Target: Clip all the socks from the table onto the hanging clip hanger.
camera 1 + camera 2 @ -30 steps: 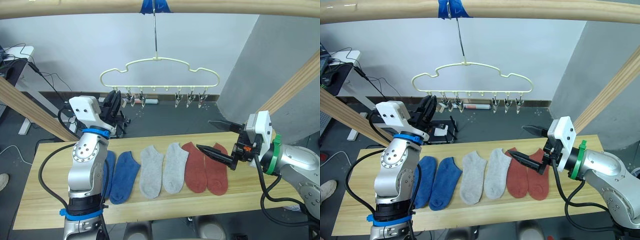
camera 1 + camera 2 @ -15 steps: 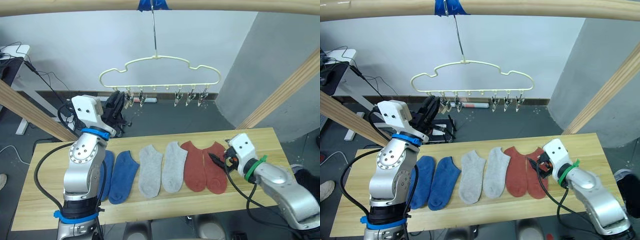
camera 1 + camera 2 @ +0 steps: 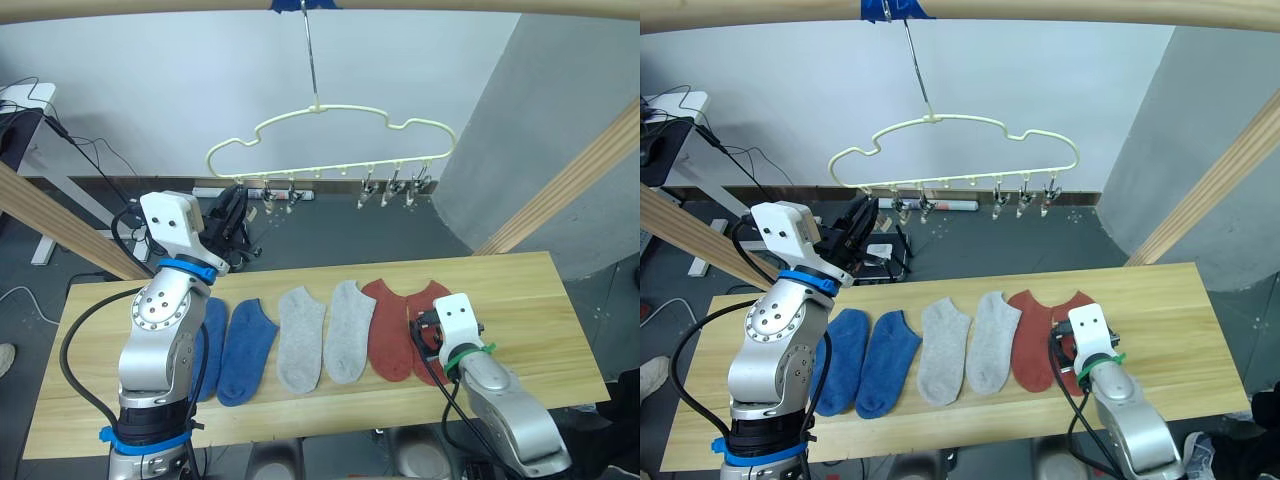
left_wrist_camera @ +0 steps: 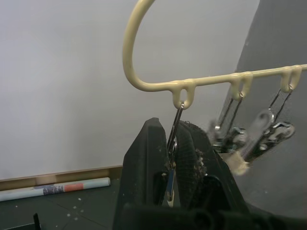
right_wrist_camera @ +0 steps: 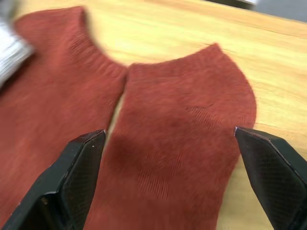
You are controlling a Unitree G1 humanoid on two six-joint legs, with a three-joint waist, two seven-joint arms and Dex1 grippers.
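The right end effector [image 5: 168, 184] hangs wide open over the red sock [image 5: 180, 139], and the left end effector [image 4: 175, 158] pinches a clip [image 4: 171, 158]; a crooked grab could bunch the sock.

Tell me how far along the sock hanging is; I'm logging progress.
Nothing is clipped yet: all six socks lie on the table. The left gripper is shut on the clip hanger's end clip; the right gripper hovers open over a red sock.
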